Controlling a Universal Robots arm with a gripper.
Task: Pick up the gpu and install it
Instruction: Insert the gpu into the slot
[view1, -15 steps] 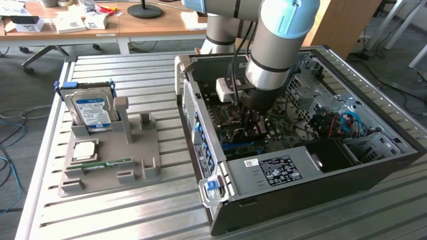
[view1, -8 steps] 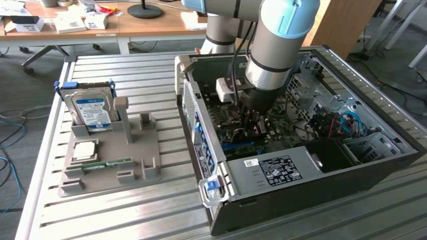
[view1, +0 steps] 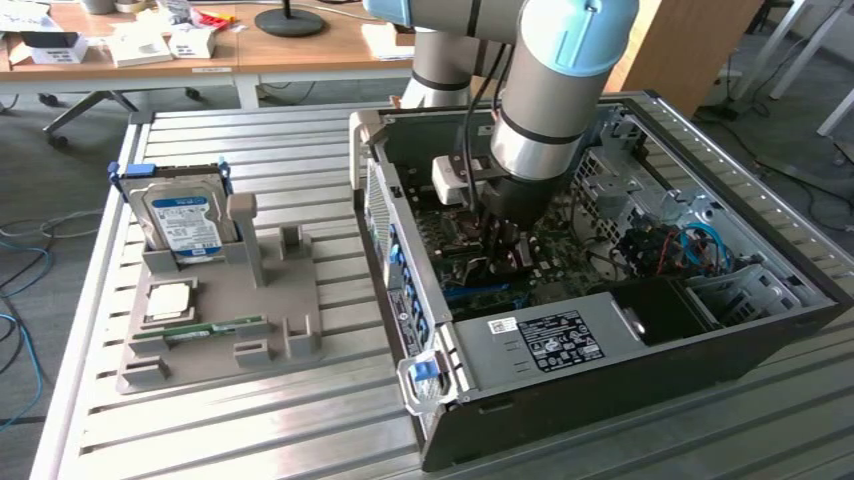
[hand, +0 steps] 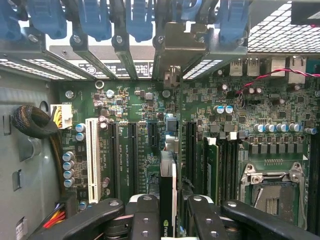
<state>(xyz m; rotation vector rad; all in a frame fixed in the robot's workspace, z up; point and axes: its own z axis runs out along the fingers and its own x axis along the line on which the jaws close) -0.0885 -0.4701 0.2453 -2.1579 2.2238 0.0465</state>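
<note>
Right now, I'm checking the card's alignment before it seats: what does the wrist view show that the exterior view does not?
Wrist view adds: the gpu edge-on, clamped in the gripper, over the black expansion slots, between the white slot and the CPU socket. Exterior view adds: the arm reaching into the open case, plus the grey holder with the hard drive and memory stick. Shared: the green motherboard.

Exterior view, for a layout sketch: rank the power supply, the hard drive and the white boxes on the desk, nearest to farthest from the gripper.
From the gripper, holding the gpu:
1. Power supply, inside the case.
2. Hard drive, exterior view's left.
3. White boxes, far desk.
</note>
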